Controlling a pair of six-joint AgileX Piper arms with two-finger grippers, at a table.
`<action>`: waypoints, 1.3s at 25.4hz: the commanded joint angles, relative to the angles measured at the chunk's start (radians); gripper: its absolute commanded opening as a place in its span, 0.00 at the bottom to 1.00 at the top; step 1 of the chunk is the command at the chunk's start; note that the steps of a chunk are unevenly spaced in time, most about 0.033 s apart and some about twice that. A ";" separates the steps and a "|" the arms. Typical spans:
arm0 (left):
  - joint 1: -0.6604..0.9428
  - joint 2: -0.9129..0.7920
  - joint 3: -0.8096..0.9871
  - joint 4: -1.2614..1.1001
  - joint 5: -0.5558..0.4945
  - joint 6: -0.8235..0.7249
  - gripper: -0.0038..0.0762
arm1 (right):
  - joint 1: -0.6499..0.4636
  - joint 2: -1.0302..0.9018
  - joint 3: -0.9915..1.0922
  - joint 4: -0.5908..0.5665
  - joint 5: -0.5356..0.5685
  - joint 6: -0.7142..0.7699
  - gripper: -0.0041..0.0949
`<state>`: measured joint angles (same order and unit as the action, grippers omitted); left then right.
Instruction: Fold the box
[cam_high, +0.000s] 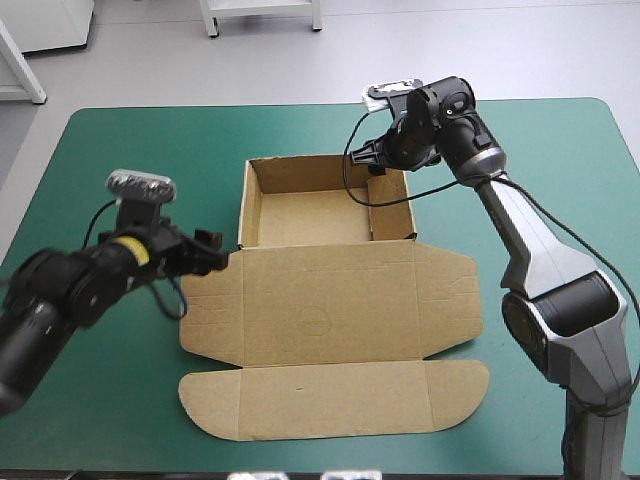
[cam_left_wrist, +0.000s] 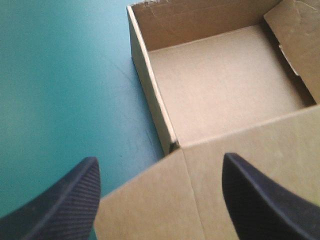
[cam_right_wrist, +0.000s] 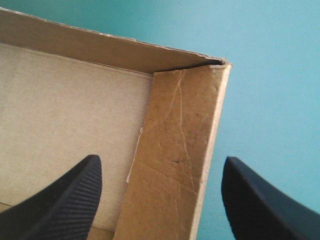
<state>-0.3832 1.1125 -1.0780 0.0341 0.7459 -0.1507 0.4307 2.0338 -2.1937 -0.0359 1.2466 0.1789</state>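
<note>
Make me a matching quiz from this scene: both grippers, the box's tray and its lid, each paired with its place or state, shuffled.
1 left gripper
2 right gripper
3 tray
4 lid

A lying flat, unfolded
B open, over the tray's far right corner
C walls raised, top open
D open, by the tray's near left corner

Pairs: 1-D, 2-B, 3-C, 4-A
</note>
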 joint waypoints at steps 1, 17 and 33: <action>-0.007 -0.335 0.203 -0.021 -0.105 -0.013 0.66 | -0.005 -0.076 -0.029 -0.004 0.000 -0.012 0.67; -0.007 -0.798 0.416 0.138 -0.009 -0.149 0.66 | -0.074 0.043 0.039 0.053 0.000 0.014 0.67; -0.007 -0.753 0.418 0.134 -0.043 -0.149 0.66 | -0.074 0.069 0.039 0.095 0.000 -0.017 0.04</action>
<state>-0.3832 0.3432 -0.6333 0.1613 0.7792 -0.2928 0.3607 2.1663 -2.1322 0.0513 1.2423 0.1841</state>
